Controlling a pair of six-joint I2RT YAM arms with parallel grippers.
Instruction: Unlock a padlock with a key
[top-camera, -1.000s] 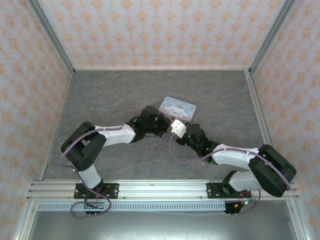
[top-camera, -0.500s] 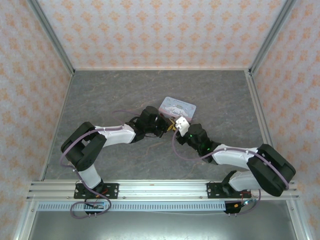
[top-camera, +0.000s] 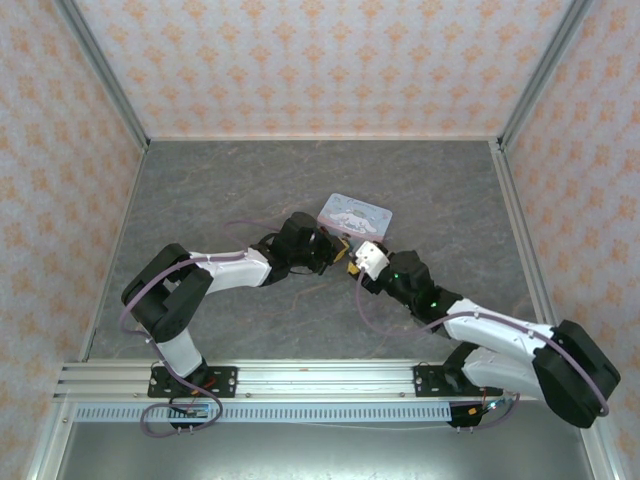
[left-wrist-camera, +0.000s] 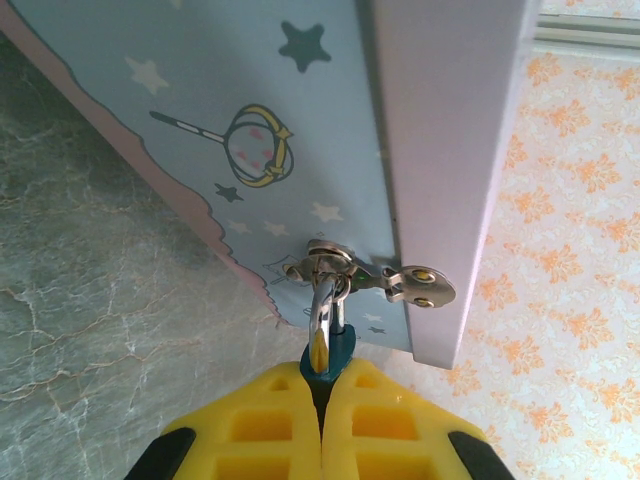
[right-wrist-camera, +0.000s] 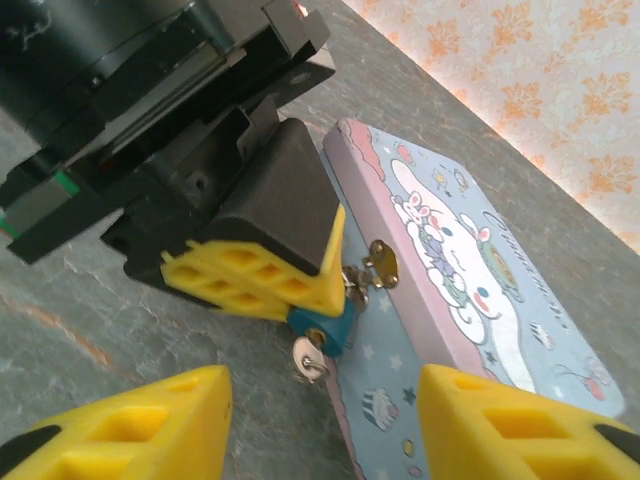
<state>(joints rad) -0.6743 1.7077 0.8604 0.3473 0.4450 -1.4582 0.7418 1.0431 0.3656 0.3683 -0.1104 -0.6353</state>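
Your left pincer pinches the little blue padlock tight at the near side of the tin to keep it steady, while your right pincer sits wide apart beside the key poking out under it.

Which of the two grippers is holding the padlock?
The left gripper, shut on the teal padlock; the right gripper stands open, empty.

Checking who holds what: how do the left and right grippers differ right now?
The left gripper is shut on the padlock; the right gripper is open and holds nothing. The left gripper touches the padlock at the tin's clasp; the right gripper sits apart from it. Both are yellow-fingered.
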